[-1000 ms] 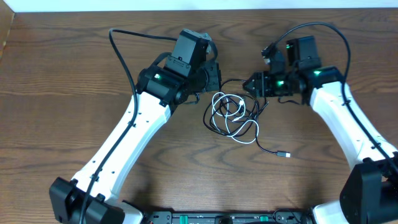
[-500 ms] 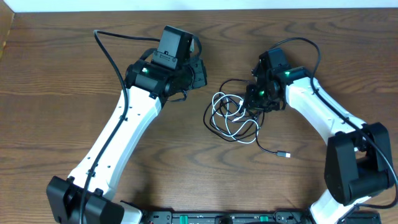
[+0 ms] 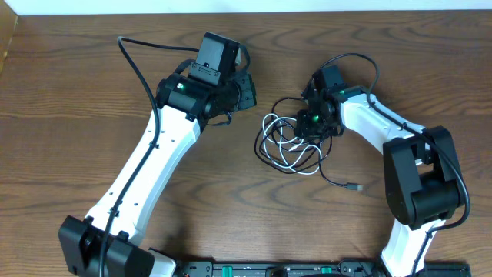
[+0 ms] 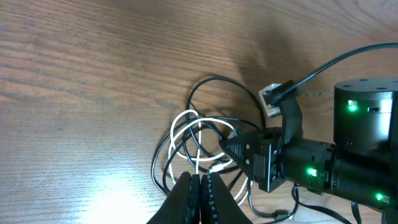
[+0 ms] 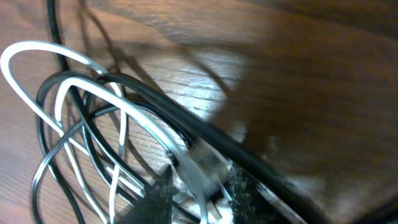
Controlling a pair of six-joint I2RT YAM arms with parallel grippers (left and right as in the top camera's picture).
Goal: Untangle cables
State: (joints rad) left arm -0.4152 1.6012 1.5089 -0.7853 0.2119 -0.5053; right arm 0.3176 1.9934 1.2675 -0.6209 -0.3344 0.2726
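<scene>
the right gripper (image 3: 309, 129) has swung down onto the right edge of the tangle, where a second ago it hung just beside it; the left gripper (image 3: 250, 92) has drawn back slightly left, clear of the cords, its fingers pressed together on nothing; the white cable (image 3: 306, 171) and black cable (image 3: 334, 181) lie looped through each other mid-table (image 3: 77, 92), the black plug end trailing lower right; the right wrist view is blurred: a white plug sits between the right fingers (image 5: 158, 196), but whether they clamp it cannot be told
</scene>
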